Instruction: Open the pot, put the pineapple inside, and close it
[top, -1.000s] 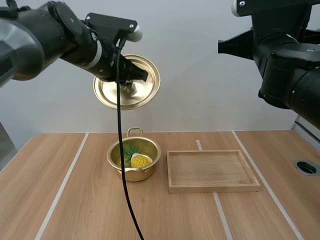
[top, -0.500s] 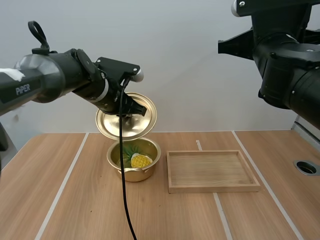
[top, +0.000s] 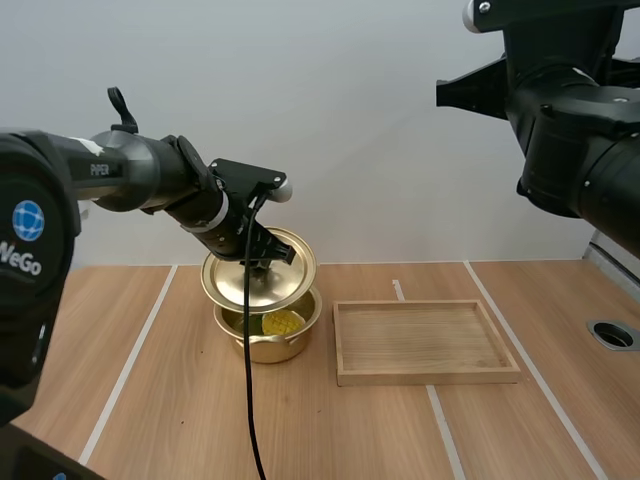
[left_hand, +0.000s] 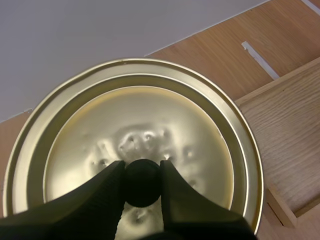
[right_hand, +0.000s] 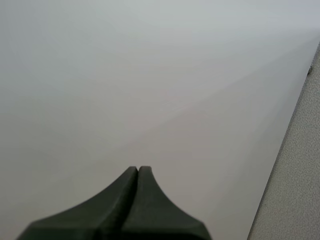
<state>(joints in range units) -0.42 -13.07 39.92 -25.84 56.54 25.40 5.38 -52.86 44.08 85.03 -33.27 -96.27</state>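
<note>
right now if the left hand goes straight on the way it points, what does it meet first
The lid in the left hand would likely meet the pot's rim just below, over the pineapple; depth is unclear.

A wooden tray (top: 420, 340) lies flat on the table (top: 140, 400); perhaps a grommet (top: 612, 335) near its right edge.

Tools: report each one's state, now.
Left tool: closed on the lid.
Right tool: closed, holding nothing.
</note>
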